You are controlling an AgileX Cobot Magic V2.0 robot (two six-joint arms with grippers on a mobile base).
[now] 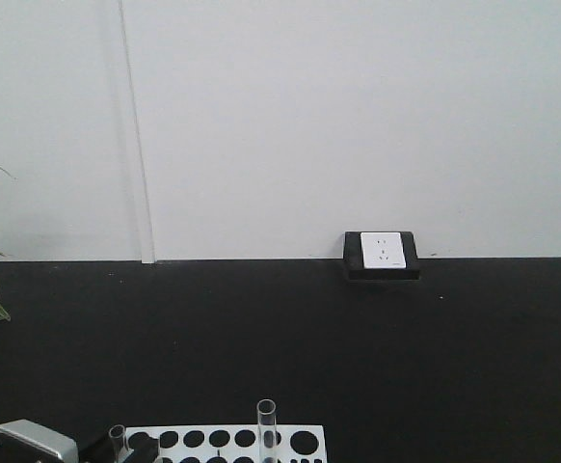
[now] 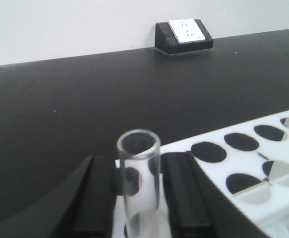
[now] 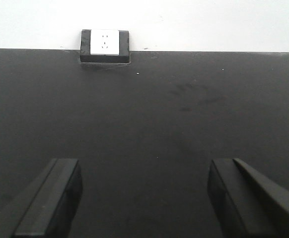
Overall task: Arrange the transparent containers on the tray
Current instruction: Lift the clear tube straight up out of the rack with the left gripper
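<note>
Left pincer point(image 2: 138, 168) brackets a test tube point(image 2: 138, 186) at the white rack point(image 2: 224, 166) edge.

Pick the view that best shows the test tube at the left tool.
Left wrist view: the test tube fills the foreground, upright between the left tool's fingers, its open rim clear. The front view catches only its top, small, at the bottom edge. The right wrist view shows none of it.

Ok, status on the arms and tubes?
Left gripper shut on a test tube at the white holed rack. Right gripper open, empty. Tray in view.
</note>
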